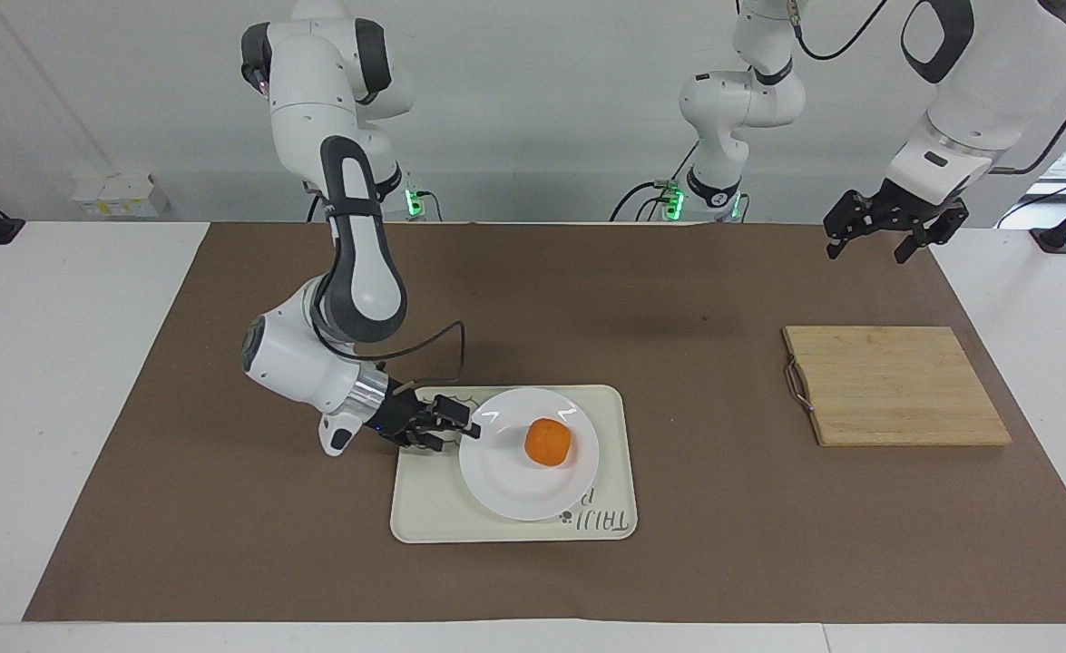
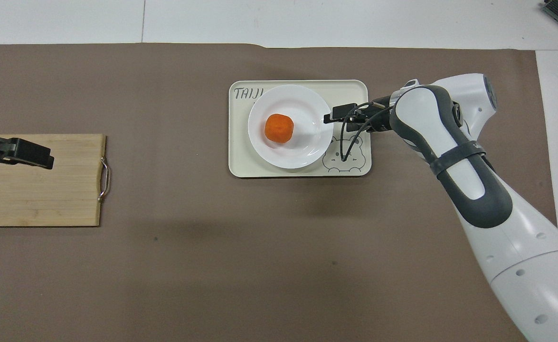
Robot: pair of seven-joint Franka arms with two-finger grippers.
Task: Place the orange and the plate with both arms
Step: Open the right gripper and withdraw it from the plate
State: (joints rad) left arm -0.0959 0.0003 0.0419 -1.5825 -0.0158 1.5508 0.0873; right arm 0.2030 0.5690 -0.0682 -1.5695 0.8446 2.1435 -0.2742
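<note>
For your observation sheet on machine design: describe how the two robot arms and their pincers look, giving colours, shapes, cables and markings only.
Both arms are glossy white, rounded, jointed tubes with dark-grey joint caps and bands. The right arm ends in a silver wrist ring, and a thin black cable loops beside its black right pincer. The left pincer is black and angular, with black cables trailing along its arm. Green lights glow at both bases.

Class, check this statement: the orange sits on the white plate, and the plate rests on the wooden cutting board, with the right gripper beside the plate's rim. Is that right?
One detail is wrong. The plate rests on the cream tray, not on the cutting board, which lies bare toward the left arm's end of the table, as the facing view shows. The orange does sit on the plate, and the right gripper is beside its rim.
</note>
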